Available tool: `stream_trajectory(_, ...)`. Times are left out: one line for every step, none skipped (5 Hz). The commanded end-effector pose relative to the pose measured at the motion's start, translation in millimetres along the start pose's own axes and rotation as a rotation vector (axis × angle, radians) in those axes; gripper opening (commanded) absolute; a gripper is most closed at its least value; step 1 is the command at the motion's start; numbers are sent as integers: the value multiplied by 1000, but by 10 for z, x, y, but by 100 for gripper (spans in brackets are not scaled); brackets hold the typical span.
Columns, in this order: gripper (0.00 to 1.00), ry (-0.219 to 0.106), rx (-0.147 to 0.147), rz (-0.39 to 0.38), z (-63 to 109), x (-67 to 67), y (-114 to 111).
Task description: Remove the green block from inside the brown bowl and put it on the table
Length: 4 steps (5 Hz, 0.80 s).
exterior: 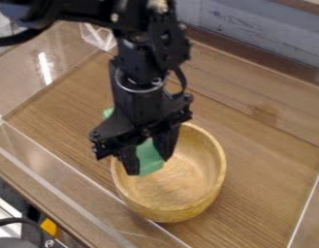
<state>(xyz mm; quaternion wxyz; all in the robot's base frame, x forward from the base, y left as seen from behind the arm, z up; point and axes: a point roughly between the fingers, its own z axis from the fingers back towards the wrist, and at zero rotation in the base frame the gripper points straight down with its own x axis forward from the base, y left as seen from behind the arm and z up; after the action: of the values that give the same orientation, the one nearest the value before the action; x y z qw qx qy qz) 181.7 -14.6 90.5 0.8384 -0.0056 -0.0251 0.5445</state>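
The green block [150, 158] hangs tilted between the black fingers of my gripper [144, 161], which is shut on it and points straight down. It hovers just above the left inner side of the brown bowl [216, 172], near the rim. The light wooden bowl stands on the table [259, 111] towards the front edge. A little more green shows behind the gripper's left side; I cannot tell whether it belongs to the block. The black arm covers the bowl's back-left rim.
Clear acrylic walls [46, 145] run along the table's front and left edges, close to the bowl. Bare wood-grain surface lies to the right of and behind the bowl. A grey plank wall [259, 29] stands at the back.
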Motion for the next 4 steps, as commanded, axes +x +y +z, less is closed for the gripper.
stream_trajectory(0,-35,-58,37,142,202,-47)
stream_trajectory(0,-52,-80,91,99,299,-63)
stream_trajectory(0,-60,-87,119,57,282,-100)
stream_trajectory(0,-68,-94,141,-17,388,-33)
